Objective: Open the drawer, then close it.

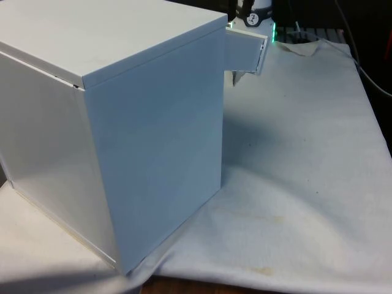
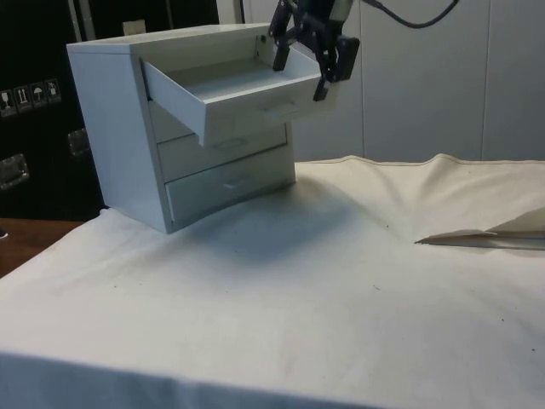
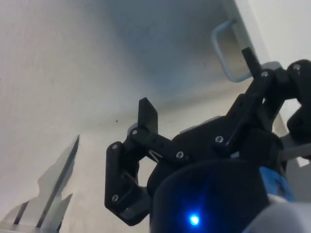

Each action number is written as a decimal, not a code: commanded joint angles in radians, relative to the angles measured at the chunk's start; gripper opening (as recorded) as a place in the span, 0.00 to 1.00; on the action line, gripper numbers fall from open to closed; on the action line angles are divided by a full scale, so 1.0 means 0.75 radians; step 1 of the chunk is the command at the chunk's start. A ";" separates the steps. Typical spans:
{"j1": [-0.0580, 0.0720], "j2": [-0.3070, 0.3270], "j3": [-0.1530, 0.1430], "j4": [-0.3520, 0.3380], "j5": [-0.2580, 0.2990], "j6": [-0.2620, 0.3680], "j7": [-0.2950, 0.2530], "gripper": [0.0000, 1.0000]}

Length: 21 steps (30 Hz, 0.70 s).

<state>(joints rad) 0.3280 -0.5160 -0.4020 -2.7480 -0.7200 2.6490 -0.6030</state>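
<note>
The top drawer of the white chest of drawers is pulled out, and the gripper hangs wide open at its front, holding nothing, maybe ready to push it shut.

Tool up high, pointing down, wrist tilted. Fingers spread wide apart, nothing betw. them.
</note>
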 commanded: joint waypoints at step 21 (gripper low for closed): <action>-0.016 -0.121 0.071 -0.185 -0.023 0.020 0.092 1.00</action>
<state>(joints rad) 0.3280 -0.6080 -0.3620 -2.8800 -0.7200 2.6530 -0.5520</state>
